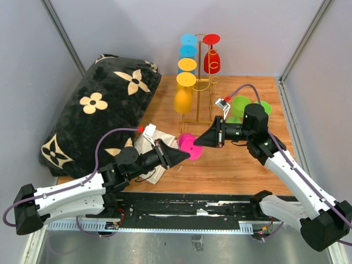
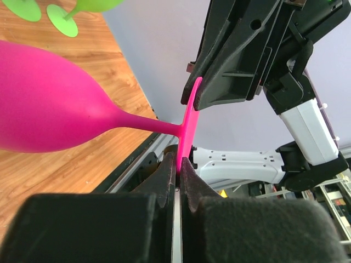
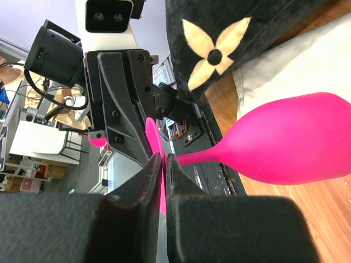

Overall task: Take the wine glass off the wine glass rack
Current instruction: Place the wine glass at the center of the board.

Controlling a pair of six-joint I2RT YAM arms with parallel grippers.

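A pink wine glass [image 1: 192,147] hangs upside down in the air above the wooden table, held by both grippers at its round foot. My left gripper [image 1: 186,156] is shut on the rim of that foot, and in the left wrist view its fingertips [image 2: 171,167] pinch the thin pink disc while the bowl [image 2: 49,104] points left. My right gripper [image 1: 196,142] is shut on the opposite rim; its own view shows the foot between the tips [image 3: 164,160] and the bowl [image 3: 296,142] to the right. The gold wine glass rack [image 1: 200,104] stands behind, still carrying blue, yellow and red glasses.
A black flowered pillow [image 1: 104,104] fills the left side of the table, with a white cloth [image 1: 146,144] by its near corner. Green glasses [image 1: 242,104] stand on the table right of the rack. Grey walls enclose the table.
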